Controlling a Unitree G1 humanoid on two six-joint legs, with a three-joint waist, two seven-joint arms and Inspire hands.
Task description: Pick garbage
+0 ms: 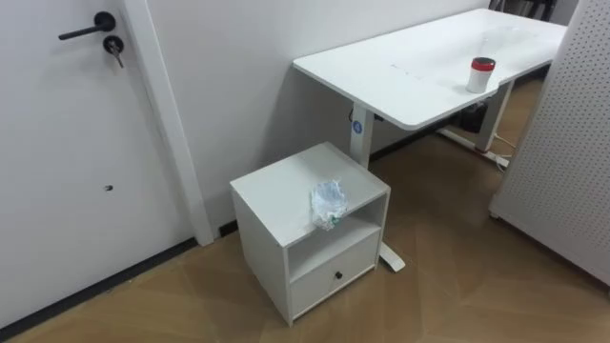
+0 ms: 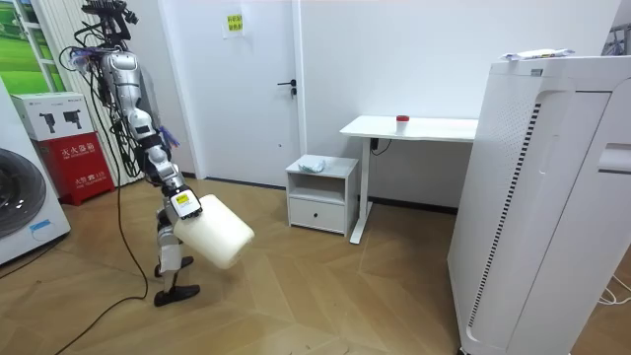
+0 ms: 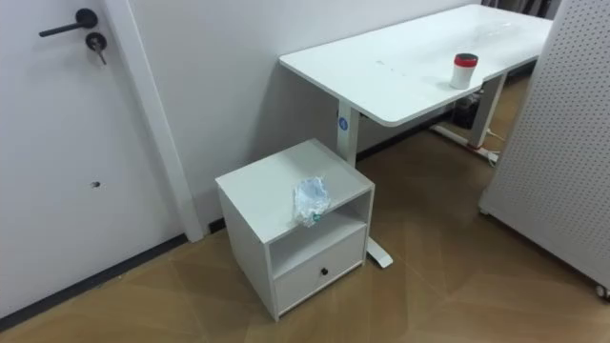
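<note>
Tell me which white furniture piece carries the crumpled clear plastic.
The low white drawer cabinet, not the long white desk, which bears a red-lidded jar.

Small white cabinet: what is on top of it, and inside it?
A crumpled clear plastic wrapper lies on the cabinet, at its front edge, overhanging the open shelf. The visible shelf looks bare; the wrapper covers part. The shut drawer hides its contents.

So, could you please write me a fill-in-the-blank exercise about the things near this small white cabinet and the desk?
1. The crumpled clear plastic bag lies on ___ of the small white wooden cabinet.
2. The small white jar on the long white desk has a ___ lid.
3. The lever handle of the white door is ___ in colour.

Missing words: top; red; black.
</note>
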